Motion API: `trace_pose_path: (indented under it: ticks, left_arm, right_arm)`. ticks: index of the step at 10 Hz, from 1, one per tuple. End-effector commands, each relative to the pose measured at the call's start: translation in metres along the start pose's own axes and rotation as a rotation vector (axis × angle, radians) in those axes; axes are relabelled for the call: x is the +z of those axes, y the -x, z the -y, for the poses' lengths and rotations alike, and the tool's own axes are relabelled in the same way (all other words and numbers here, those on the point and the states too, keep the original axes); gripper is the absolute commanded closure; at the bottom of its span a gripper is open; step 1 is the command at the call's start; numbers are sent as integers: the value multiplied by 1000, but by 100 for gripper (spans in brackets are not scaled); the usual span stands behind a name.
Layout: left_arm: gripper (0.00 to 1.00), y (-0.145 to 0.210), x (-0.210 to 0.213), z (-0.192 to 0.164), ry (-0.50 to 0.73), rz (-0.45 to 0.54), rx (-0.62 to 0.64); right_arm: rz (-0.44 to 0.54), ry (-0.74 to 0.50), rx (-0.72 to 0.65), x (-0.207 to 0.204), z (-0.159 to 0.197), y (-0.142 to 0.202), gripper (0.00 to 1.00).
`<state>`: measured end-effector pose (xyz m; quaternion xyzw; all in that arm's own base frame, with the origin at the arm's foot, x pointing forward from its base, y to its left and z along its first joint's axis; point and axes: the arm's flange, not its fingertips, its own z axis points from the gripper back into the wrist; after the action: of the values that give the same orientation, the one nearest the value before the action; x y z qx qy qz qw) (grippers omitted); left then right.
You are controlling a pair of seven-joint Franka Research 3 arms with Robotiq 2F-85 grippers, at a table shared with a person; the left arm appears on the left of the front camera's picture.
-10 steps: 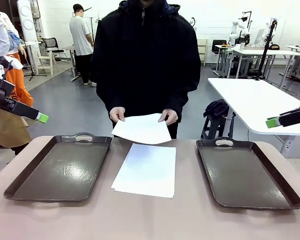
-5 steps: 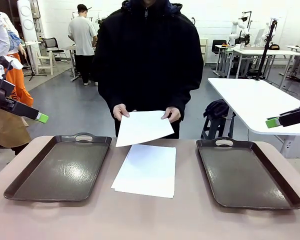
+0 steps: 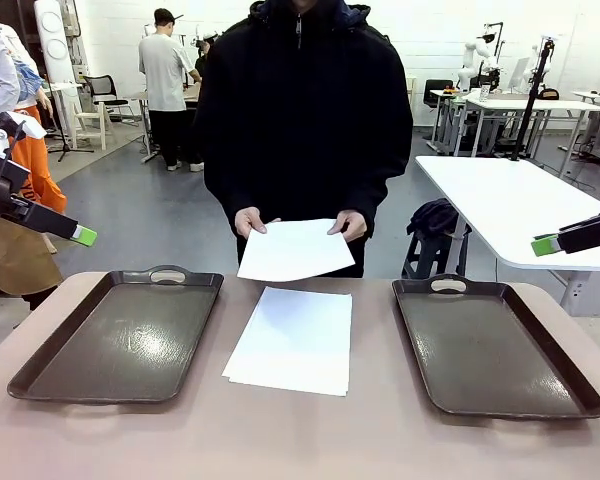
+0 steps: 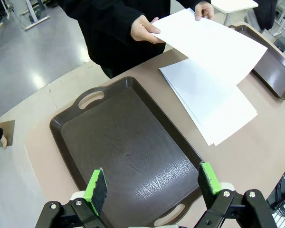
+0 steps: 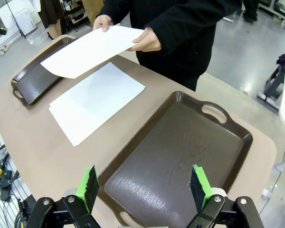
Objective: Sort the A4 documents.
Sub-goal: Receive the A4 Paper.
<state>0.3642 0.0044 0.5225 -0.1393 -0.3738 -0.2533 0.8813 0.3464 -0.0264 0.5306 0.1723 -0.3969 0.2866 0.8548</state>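
Beyond the pale brown table (image 3: 300, 440), a workshop floor with white benches is seen, and a person in a dark jacket (image 3: 300, 120) is stood at the far edge. Two dark handled trays are set flat on the table, the left tray (image 3: 120, 340) and the right tray (image 3: 490, 350), well apart and with nothing in them. Between them a stack of A4 documents (image 3: 295, 340) is laid, its edges slightly fanned. Above the far end of the stack a single sheet (image 3: 292, 250) is held clear of the table, one hand (image 3: 248, 220) at a far corner and the other hand (image 3: 350, 224) at the corner opposite.

The left gripper (image 4: 153, 184) is hung over the left tray and the right gripper (image 5: 143, 186) over the right tray. On both, the jaws are spread wide and nothing is gripped.

The paper is judged very light, thin and limp, easily creased, with sheets likely to cling together. Flat on the table, no edge is offered to the pads. The lifted sheet is judged the easier take: its near edge hangs free in the air and could be pinched there, near the middle of the edge, with light pressure.
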Motion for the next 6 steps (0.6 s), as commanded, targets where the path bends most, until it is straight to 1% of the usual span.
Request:
trace_pose_path:
  ticks: [1, 6]
  left_arm:
    - [0, 0, -1, -1, 2, 10, 3]
    - [0, 0, -1, -1, 2, 10, 3]
  right_arm:
    - [1, -3, -1, 0, 0, 0, 0]
    - [1, -3, -1, 0, 0, 0, 0]
